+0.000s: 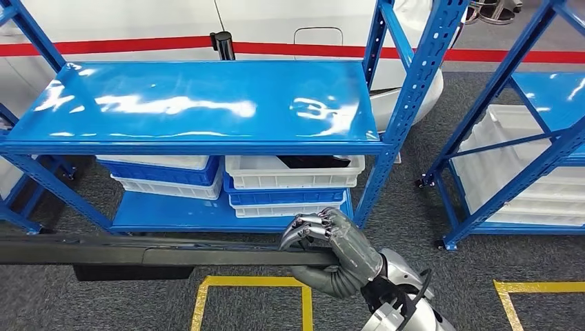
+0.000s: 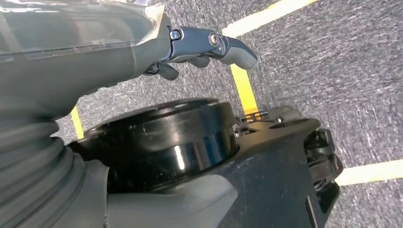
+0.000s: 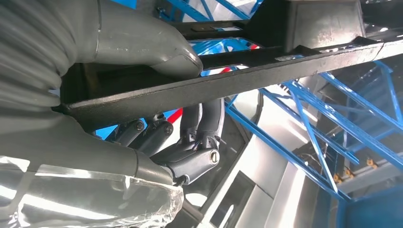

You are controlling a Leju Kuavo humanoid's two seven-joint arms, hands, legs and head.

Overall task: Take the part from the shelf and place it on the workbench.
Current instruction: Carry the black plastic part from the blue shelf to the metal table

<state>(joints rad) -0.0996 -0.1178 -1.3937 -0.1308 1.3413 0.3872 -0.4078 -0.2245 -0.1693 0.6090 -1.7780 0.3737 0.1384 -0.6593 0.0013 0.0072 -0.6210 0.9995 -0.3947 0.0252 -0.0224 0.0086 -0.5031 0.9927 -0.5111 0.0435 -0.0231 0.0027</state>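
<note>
Long black part [image 1: 138,254] held across the lower part of the head view, long axis almost level, running from the left edge to the right hand [image 1: 331,243] at lower centre. Right hand clamped on the part at its right end, fingers [image 1: 303,227] curled over the top, thumb below. Most of the length therefore stretching out to the left of the grip, away from the hand, so probably heavy on that side when swung toward a workbench. Blue shelf [image 1: 200,103] behind it, top board bare and shiny, white and blue bins [image 1: 290,181] on the lower level, second blue rack [image 1: 510,124] at the right. Part already off the shelf, over grey carpet with yellow floor lines [image 1: 252,281]. Right wrist view adding the grip from close: flat dark bar [image 3: 228,83] pressed between thumb [image 3: 157,45] and dark fingers [image 3: 195,142]. Left wrist view giving the left hand [image 2: 209,47] over carpet, holding nothing visible; fingers partly hidden, but the hand is open.
</note>
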